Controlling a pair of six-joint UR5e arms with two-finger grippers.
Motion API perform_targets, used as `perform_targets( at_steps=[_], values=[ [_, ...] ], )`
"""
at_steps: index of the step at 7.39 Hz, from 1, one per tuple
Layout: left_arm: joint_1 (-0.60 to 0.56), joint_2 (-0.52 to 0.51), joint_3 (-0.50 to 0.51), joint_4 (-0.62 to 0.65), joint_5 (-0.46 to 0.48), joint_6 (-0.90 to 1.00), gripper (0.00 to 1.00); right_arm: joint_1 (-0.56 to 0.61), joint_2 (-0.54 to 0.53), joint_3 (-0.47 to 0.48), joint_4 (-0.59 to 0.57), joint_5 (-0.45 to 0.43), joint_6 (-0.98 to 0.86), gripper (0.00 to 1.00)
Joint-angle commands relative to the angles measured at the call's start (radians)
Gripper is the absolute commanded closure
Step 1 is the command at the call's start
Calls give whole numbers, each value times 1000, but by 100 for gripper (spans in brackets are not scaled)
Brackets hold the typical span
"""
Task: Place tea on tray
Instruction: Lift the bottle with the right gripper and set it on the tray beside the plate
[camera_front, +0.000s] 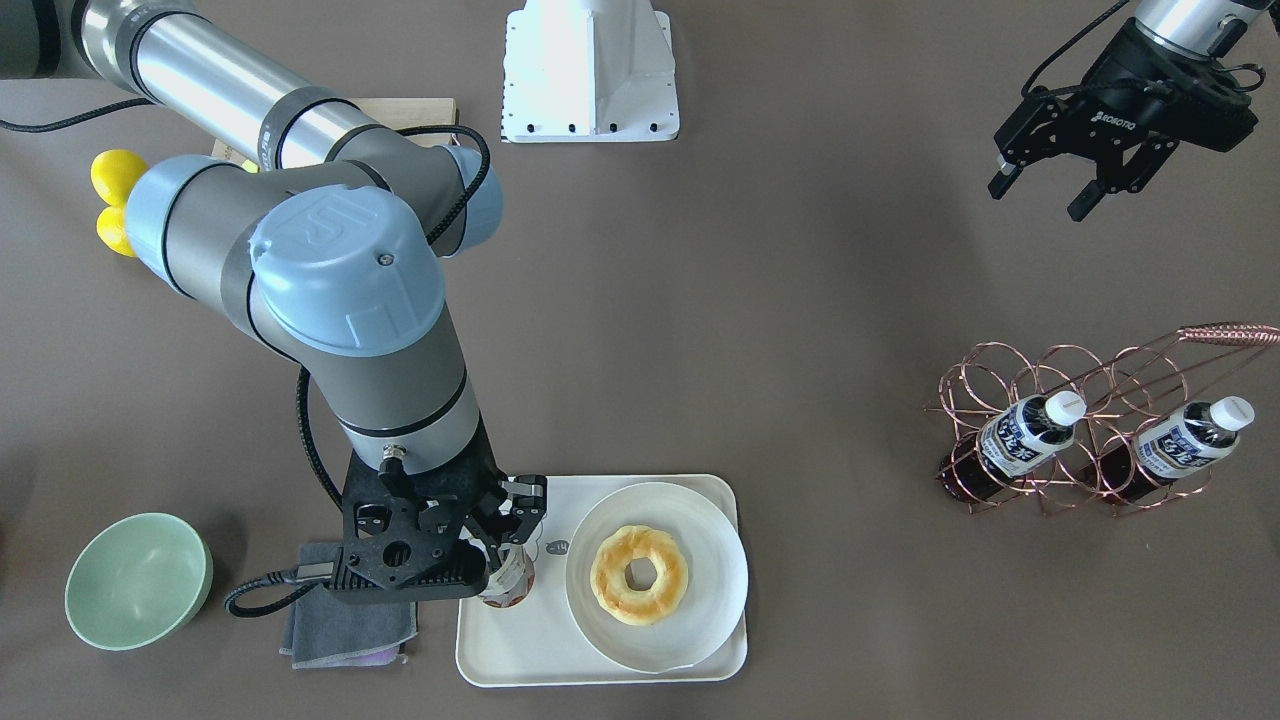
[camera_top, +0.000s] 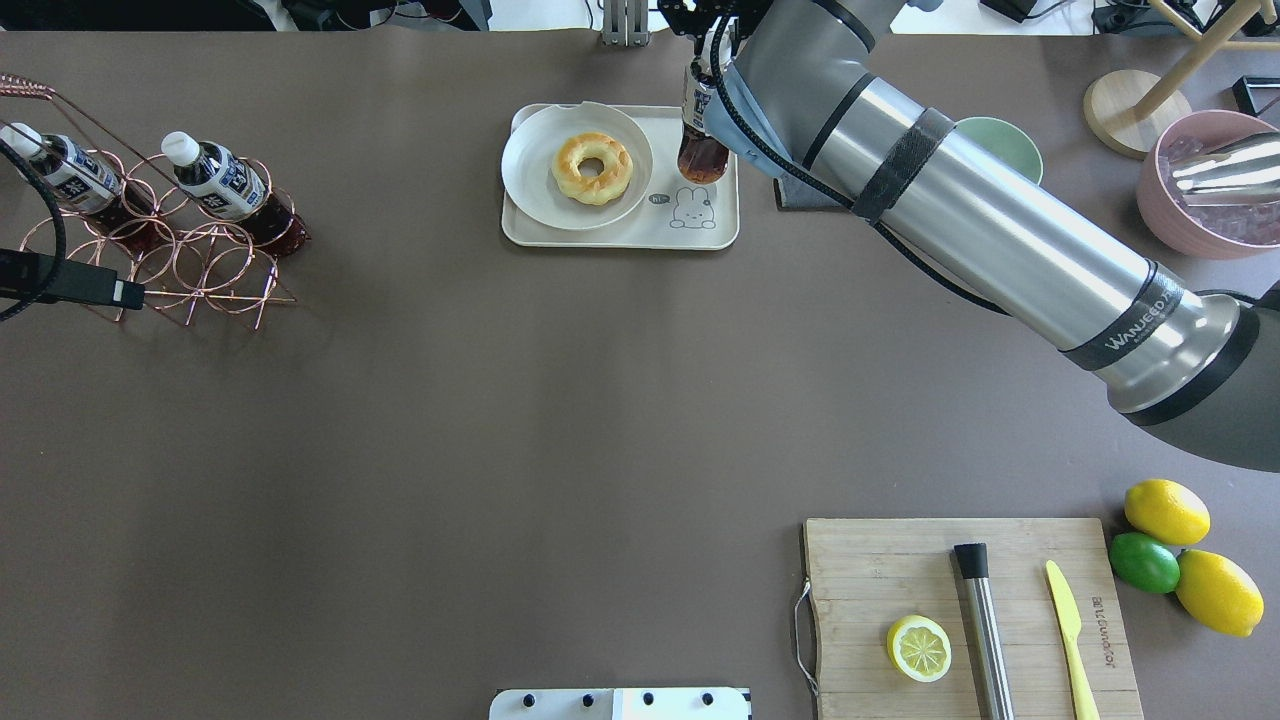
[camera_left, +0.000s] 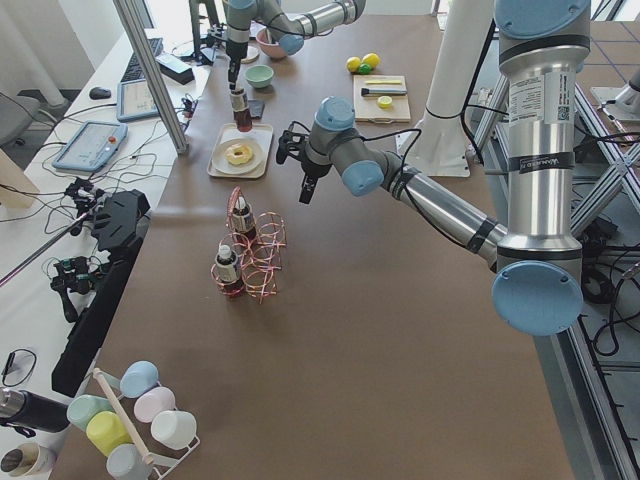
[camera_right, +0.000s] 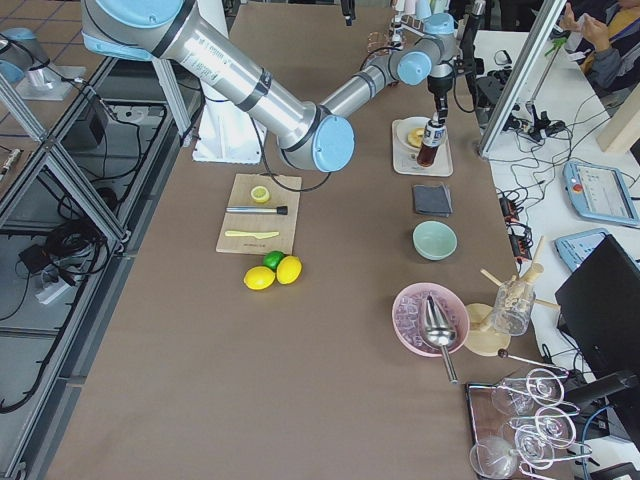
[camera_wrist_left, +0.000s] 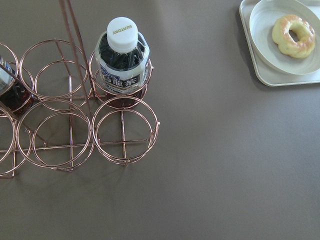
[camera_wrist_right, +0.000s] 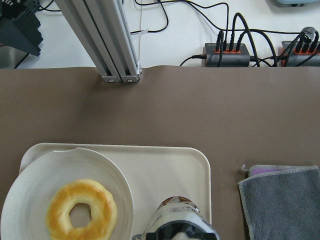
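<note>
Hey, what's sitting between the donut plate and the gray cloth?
The tea, gripped by the right hand, at the tray's open end. The front-facing view shows it best.

3 tea bottles: tea (camera_top: 702, 155), second bottle (camera_top: 222, 185), third bottle (camera_top: 70, 175). 1 tray (camera_top: 620, 235). 1 plate (camera_top: 530, 175). 1 doughnut (camera_top: 593, 167). 1 copper wire rack (camera_front: 1228, 333). 1 green bowl (camera_front: 138, 580). 1 grey cloth (camera_front: 345, 625). 1 cutting board (camera_top: 870, 570). 2 whole lemons (camera_top: 1166, 511). 1 lime (camera_top: 1144, 562). 1 lemon half (camera_top: 919, 648). 1 yellow knife (camera_top: 1070, 630). 1 steel rod (camera_top: 985, 640). 1 pink bowl (camera_top: 1165, 220).
</note>
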Motion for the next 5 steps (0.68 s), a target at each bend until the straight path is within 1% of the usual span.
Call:
perform_targets(
  at_steps=[1, 5],
  values=[
    [2, -2, -9, 0, 0, -3, 3, -8, -5, -12, 25, 1, 11, 100],
    [2, -3, -5, 0, 2, -3, 3, -22, -8, -9, 27, 1, 5, 100]
  ],
)
